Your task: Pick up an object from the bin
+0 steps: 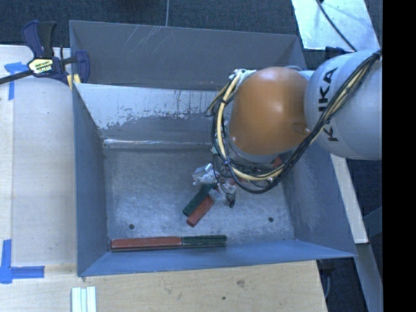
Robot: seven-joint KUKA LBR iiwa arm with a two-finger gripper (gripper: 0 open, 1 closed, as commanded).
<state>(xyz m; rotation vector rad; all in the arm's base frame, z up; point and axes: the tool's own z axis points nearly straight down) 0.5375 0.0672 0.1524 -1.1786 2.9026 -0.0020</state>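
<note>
Mid-floor of the bin [91, 174], right of centre: gripper [218, 186] sits low, close over the floor, beneath the orange cover [266, 112] and the looped cables [223, 116].
Gripper state: we cannot tell whether it is spread or pressed together; the wrist hardware masks it.
Nearest thing: short green-and-red-brown stick [198, 209], flat on the floor just below-left of the gripper. Its upper end reaches the gripper's tip, but we cannot resolve whether they touch.
Stick axis: diagonal, lower-left to upper-right. The upper-right end points at the gripper, the lower-left end toward the near wall.
Why this pose (our judgement): the arm enters from the right and bends steeply down, which suits meeting the stick from above at its nearer end.
Other thing: long red-and-dark-green bar [168, 242], lying left-right along the foot of the near wall, well apart from the gripper. We judge that sloped walls let things settle there.
Task status: stick on the floor, pick not yet done.
</note>
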